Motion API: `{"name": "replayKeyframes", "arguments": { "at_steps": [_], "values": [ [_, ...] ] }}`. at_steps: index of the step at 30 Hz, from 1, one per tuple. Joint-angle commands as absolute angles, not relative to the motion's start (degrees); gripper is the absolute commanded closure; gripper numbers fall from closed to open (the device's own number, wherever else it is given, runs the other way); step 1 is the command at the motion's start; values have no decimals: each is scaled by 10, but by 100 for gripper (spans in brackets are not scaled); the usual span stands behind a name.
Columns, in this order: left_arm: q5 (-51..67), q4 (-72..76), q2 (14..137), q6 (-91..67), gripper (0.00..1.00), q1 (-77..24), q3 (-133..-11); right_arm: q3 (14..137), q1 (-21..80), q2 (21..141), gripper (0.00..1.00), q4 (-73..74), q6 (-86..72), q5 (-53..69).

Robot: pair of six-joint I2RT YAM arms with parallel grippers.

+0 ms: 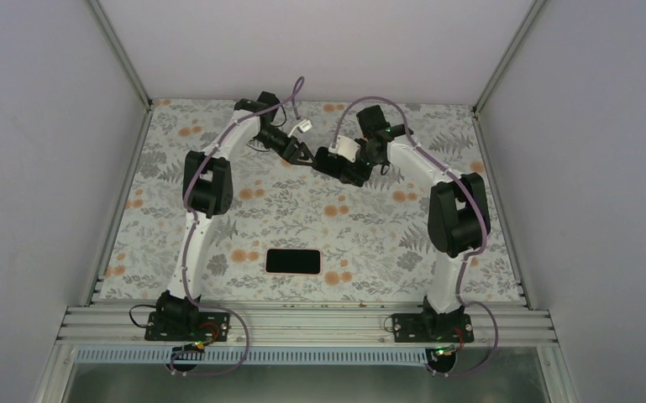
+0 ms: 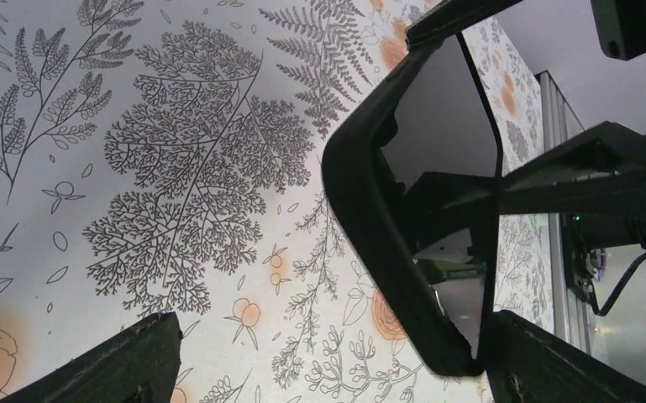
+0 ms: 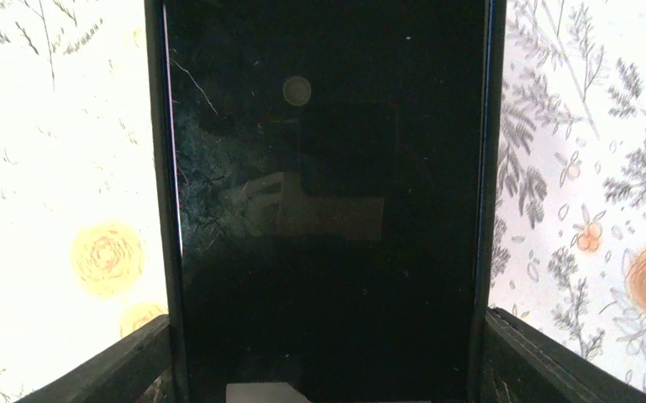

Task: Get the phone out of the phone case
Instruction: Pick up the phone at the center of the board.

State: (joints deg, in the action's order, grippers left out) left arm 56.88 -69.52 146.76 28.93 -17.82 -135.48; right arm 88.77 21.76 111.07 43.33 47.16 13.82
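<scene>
Bright, even light, soft shadows; right wrist view overexposed at sides.

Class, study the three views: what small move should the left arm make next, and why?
Probably close the jaws of the left gripper on the end of the black phone: the right gripper holds it above the table, and that end lies between the left fingers, which stand apart.

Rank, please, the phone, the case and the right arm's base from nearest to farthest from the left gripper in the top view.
From the left gripper:
1. Phone, just to its right, far centre.
2. Case, around that same phone.
3. Right arm's base, at the near right corner.
</scene>
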Motion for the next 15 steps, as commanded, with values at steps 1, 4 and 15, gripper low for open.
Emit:
{"name": "replayKeyframes", "arguments": {
  "at_steps": [1, 4, 15],
  "values": [
    [603, -684, 1472, 263, 13, -179, -1371, 921, 242, 1117, 30, 428, 449, 152],
    [616, -695, 1477, 266, 13, -181, -1383, 924, 255, 1121, 30, 412, 442, 143],
    [637, -757, 1475, 323, 45, -186, -1380, 919, 267, 1124, 30, 356, 406, 112]
  ]
}}
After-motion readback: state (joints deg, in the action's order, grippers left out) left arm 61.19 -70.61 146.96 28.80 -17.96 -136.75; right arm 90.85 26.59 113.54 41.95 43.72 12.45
